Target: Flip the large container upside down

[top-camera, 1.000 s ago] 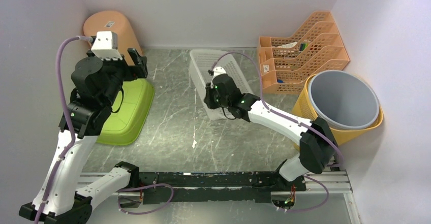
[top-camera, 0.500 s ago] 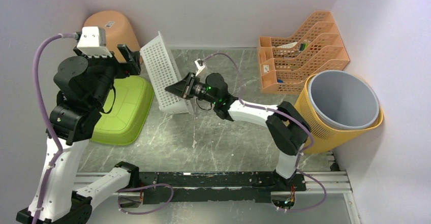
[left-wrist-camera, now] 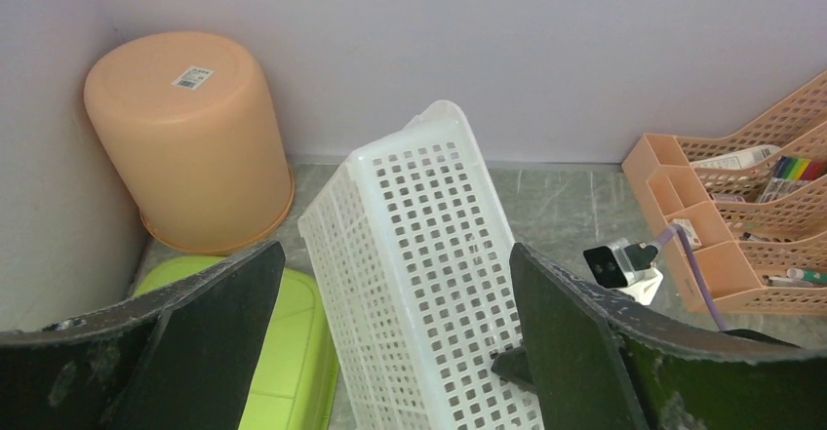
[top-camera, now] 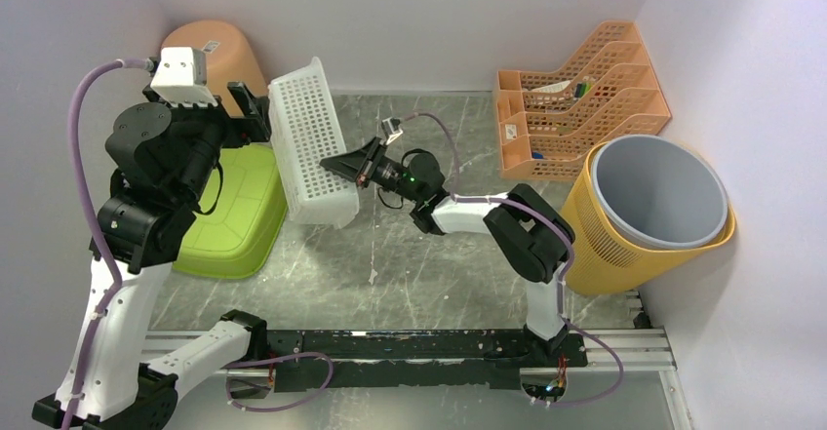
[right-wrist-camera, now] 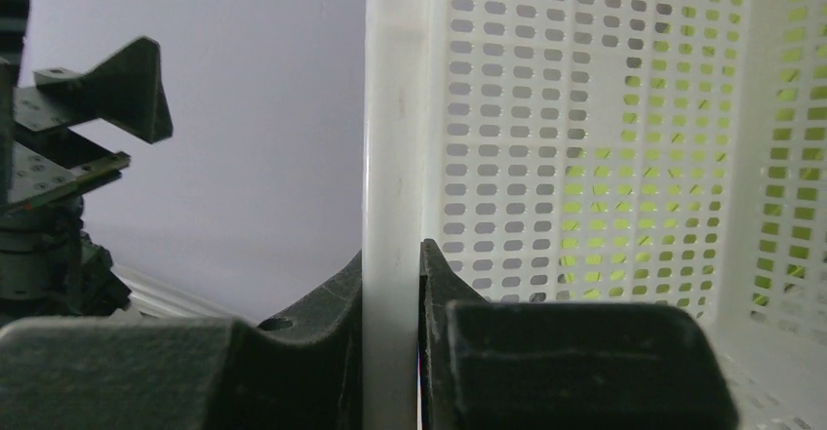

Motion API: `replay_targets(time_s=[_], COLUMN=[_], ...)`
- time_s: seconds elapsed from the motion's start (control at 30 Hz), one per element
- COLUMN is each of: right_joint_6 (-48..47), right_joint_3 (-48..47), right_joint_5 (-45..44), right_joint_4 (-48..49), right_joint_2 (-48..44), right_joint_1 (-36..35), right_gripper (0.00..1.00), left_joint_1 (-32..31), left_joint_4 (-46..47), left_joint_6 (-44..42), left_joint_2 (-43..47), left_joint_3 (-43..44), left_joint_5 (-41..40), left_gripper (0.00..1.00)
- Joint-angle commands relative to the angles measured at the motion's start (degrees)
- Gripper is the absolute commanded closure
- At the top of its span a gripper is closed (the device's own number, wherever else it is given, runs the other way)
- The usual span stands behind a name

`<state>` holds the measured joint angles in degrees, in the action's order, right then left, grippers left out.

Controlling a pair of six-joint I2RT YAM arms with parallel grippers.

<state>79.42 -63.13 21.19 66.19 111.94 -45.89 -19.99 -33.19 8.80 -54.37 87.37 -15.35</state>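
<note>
The white perforated basket is off the table, tipped on its side, its bottom facing up and left. My right gripper is shut on its rim; the right wrist view shows both fingers clamped on the rim, with the mesh inside to the right. My left gripper is open and empty, high at the back left, just left of the basket. In the left wrist view the basket stands between the spread fingers but farther away, not touching.
An upside-down green tub lies under the left arm. An upside-down orange bucket stands in the back left corner. An orange file organiser is at the back right. A yellow basket holding a grey bin is at the right.
My right gripper has lifted the white basket off the table, carried it left and tipped it onto its side. The left arm has risen slightly.
</note>
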Motion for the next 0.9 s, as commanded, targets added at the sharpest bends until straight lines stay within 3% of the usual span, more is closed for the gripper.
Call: replay_targets(time_s=[0.0,0.17,0.47,0.63,0.87], right_joint_6=[6.0,4.76,-0.34,-6.55,-14.76], right_joint_3=[4.24,13.22,16.55,17.5,16.79], right_joint_5=[-2.01,-2.63,1.65,1.39,-0.28], right_joint_4=[6.71,4.75,2.05,-4.85,-16.84], right_joint_2=[1.52,2.44,7.61,7.06,5.17], right_joint_1=[3.31,7.31,13.36,16.18,19.49], right_gripper=[1.0,0.99,0.78,0.67,0.65], left_joint_1=[-0.05,-0.05,-0.05,-0.05,-0.05], left_joint_4=[-1.59,-1.47,-0.45,-0.39,0.74], left_joint_6=[-1.03,-1.36,-0.8,-0.97,-0.59], left_joint_2=[-0.01,0.1,-0.04,-0.09,-0.27], left_joint_3=[2.52,2.08,0.31,0.08,-1.43], left_joint_5=[-0.49,-0.72,-0.1,-0.35,0.03], left_gripper=[0.02,0.02,0.02,0.02,0.02])
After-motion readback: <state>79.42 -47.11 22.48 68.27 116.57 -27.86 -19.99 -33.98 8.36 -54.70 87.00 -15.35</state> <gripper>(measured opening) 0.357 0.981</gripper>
